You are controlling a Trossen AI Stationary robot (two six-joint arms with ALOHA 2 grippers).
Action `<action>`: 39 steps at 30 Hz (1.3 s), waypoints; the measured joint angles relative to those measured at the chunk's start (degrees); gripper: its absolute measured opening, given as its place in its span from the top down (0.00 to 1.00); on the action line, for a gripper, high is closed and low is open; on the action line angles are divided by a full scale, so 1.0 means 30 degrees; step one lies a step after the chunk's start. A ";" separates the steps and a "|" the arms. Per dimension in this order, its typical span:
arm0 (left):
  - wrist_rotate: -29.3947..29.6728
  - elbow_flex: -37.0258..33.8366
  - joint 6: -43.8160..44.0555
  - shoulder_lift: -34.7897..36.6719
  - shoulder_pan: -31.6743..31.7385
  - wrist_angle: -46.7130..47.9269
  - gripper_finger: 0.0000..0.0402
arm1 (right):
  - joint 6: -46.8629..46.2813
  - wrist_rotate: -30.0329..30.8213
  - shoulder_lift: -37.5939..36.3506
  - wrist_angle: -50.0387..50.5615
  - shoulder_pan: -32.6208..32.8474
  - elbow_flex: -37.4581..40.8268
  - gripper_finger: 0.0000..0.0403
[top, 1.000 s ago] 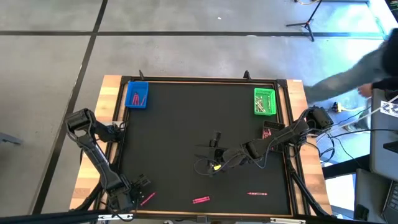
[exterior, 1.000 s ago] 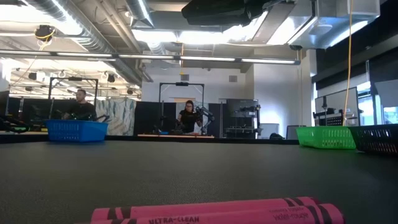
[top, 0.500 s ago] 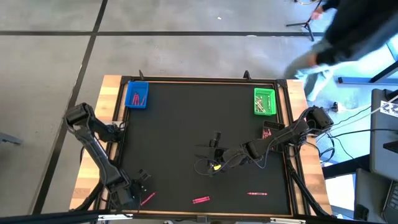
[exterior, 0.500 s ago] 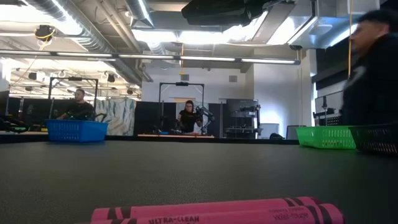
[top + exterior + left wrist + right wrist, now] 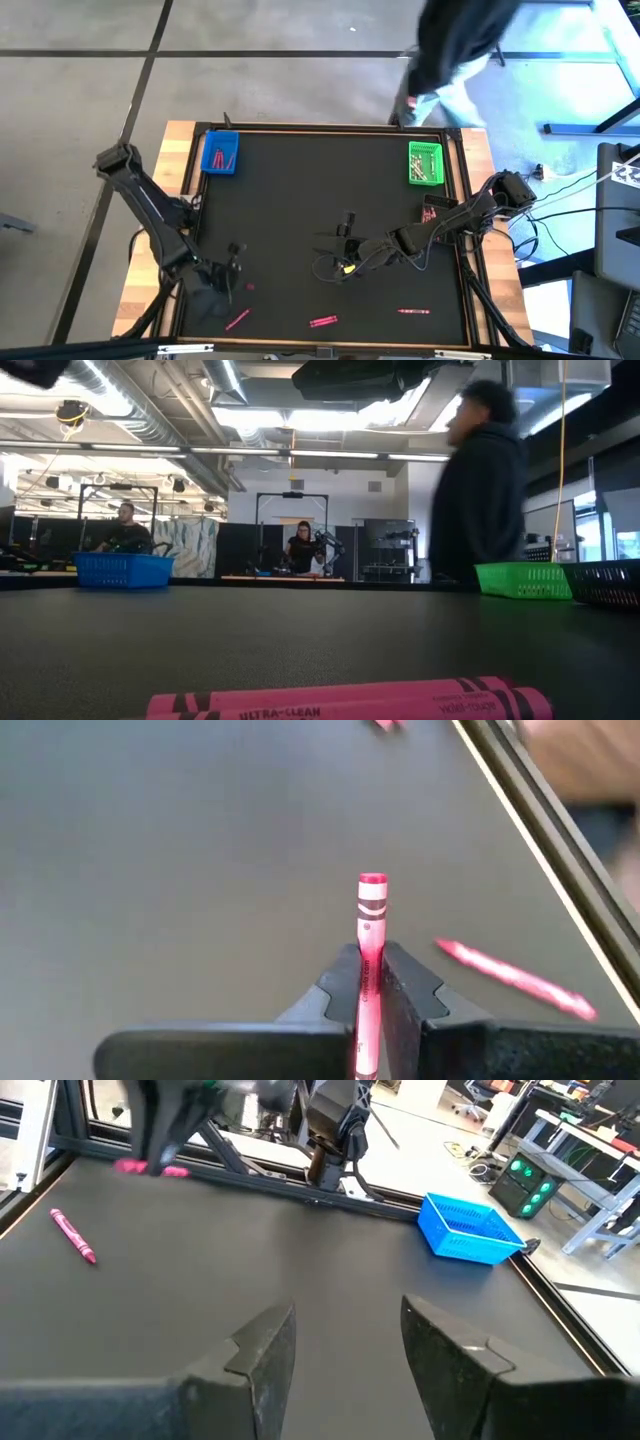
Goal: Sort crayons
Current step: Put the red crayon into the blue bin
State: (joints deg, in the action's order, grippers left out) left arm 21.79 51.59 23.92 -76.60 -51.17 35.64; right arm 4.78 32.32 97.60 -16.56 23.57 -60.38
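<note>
The left gripper [image 5: 370, 982] is clamped on a crayon [image 5: 371, 920] pointing straight ahead over the near-left mat, and the blue tray [image 5: 220, 152] lies further back; right gripper [image 5: 345, 1342] waits open, mid-table.

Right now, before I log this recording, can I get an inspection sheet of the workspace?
Surface: black mat on a wooden table.
Job's things: pink crayons loose near the front edge; more in the blue tray and green tray.
Clutter: nothing seen.
Hands: left hand shut on a pink crayon, front left; right hand open, mid-table.
Cables: loops beside the right hand.
Surroundings: person passing behind the table.
</note>
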 joint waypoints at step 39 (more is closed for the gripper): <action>1.1213 -0.0474 -0.1155 0.2971 1.7608 0.7832 0.97 | -0.0001 0.0007 0.0000 0.0182 0.0006 0.0000 0.55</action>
State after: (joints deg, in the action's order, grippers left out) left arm 55.42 50.17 20.46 -67.69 1.65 59.13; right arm 4.77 32.34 97.60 -16.01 23.59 -60.38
